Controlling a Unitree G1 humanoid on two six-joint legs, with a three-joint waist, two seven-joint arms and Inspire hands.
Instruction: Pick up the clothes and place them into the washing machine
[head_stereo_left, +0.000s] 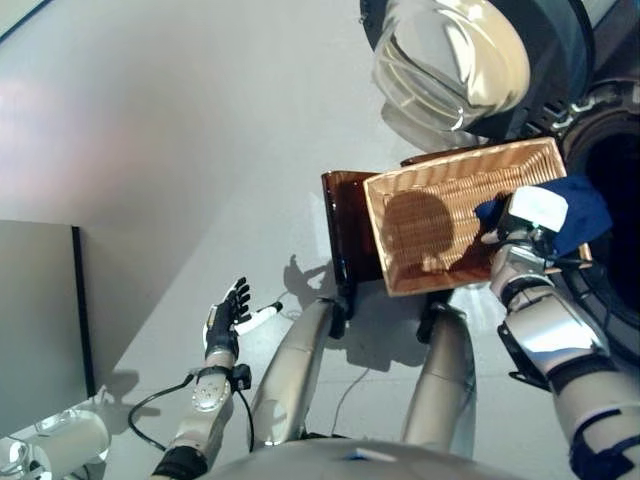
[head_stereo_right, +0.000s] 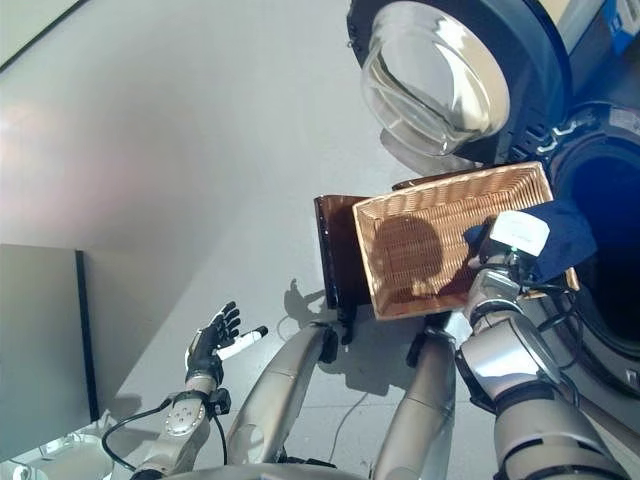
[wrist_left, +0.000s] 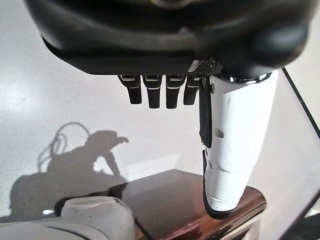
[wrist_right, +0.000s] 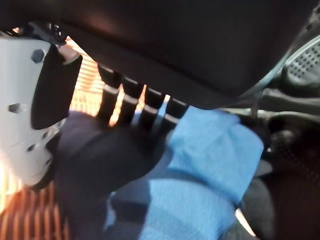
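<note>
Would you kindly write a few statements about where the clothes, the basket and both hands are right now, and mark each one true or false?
1. The right hand is at the blue garment on the wicker basket's far right edge. True.
2. The washing machine door is closed. False: it stands swung open, and the drum opening is exposed beside the basket.
3. The left hand holds a piece of clothing. False: it hangs over the bare floor with straight fingers, holding nothing.
4. The basket rests on a dark brown stool. True.
5. The basket is piled full of clothes. False: its woven bottom is bare apart from the blue garment at the right hand.
</note>
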